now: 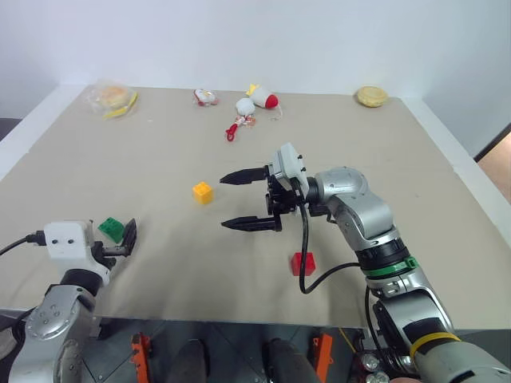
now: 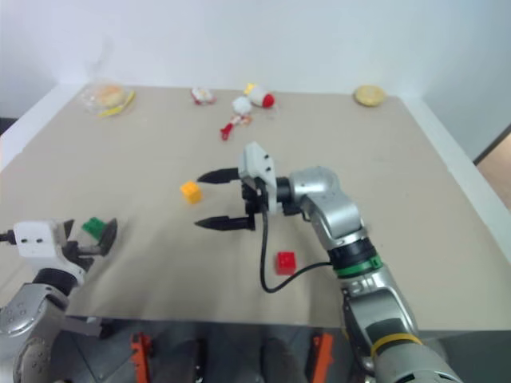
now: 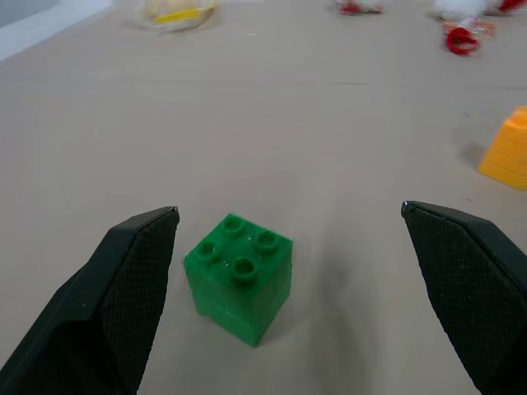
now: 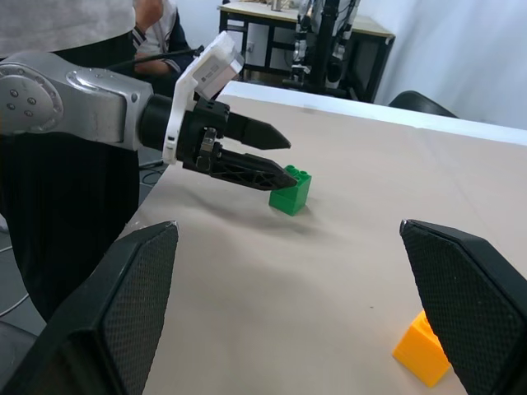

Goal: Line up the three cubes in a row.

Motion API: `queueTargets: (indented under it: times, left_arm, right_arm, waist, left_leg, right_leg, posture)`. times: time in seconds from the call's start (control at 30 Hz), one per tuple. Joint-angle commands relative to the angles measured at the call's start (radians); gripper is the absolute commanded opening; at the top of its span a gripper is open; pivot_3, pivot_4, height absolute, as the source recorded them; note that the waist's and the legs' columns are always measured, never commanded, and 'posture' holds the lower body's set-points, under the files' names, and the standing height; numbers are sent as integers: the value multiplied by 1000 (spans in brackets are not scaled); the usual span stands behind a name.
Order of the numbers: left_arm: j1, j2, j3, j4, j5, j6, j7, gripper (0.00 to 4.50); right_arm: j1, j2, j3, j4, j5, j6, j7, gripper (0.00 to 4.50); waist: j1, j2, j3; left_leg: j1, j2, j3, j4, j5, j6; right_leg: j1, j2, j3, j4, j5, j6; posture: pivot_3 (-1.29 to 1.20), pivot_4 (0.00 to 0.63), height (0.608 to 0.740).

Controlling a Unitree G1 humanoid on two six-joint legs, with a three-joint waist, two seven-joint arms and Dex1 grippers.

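Note:
The green cube [image 3: 240,280] stands on the tan table [image 1: 160,144] near its front left corner. It sits between the fingers of my open left gripper [image 4: 290,163], closer to one finger and touching neither. The yellow-orange cube [image 1: 203,192] rests mid-table. My right gripper [image 1: 223,203] hovers just to the right of it, fingers spread wide and pointing left, with nothing held. The red cube [image 1: 303,262] lies near the front edge, below my right forearm.
Along the far edge lie a bagged bun [image 1: 112,97], small white-and-red plush toys [image 1: 255,102], a red trinket [image 1: 232,130] and a round bun [image 1: 371,96]. A person [image 4: 156,25] stands beyond the table's left side, in the right wrist view.

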Motion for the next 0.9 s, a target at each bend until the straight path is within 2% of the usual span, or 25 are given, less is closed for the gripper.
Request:
queueTargets:
  times: [0.03, 0.17, 0.37, 0.6, 0.9]
  left_arm:
    - [-9, 82, 77, 110, -28, -96, -134, 4500]
    - [-21, 163, 92, 211, -55, -162, -267, 4500]
    - [-76, 259, 43, 357, -67, -219, -466, 4500]
    - [-179, 378, 10, 606, -10, -280, -594, 4500]
    - [-233, 392, -38, 695, 6, -288, -656, 4500]
  right_arm:
    - [-3, 8, -10, -51, 4, 6, -22, 4463]
    - [25, 4, -19, -95, 13, 31, -53, 4463]
    - [51, -2, -27, -138, 18, 58, -87, 4463]
    - [72, -12, -34, -185, 24, 80, -118, 4463]
    - [82, -30, -44, -205, 30, 86, -138, 4463]
  waist:
    - [0, 0, 0]
    - [0, 0, 0]
    - [2, 0, 0]
    - [0, 0, 0]
    - [0, 0, 0]
  left_leg:
    - [0, 0, 1, 0, 0, 0]
    - [-5, 2, 2, -1, 0, 0]
    - [-7, 2, 4, -1, -1, -1]
    - [-7, 6, 5, -1, -1, -1]
    - [-7, 9, 6, -3, -1, -1]
  right_leg:
    - [-1, 0, 0, 0, 0, 0]
    - [-6, 0, 0, 0, 0, -1]
    - [-8, -1, 0, 0, -1, -2]
    - [-10, 2, 0, 2, 0, -3]
    - [-12, 5, 0, 3, -1, -5]
  posture:
    - [0, 150, 737]
    - [0, 150, 737]
    - [0, 150, 737]
    - [0, 150, 737]
    - [0, 150, 737]
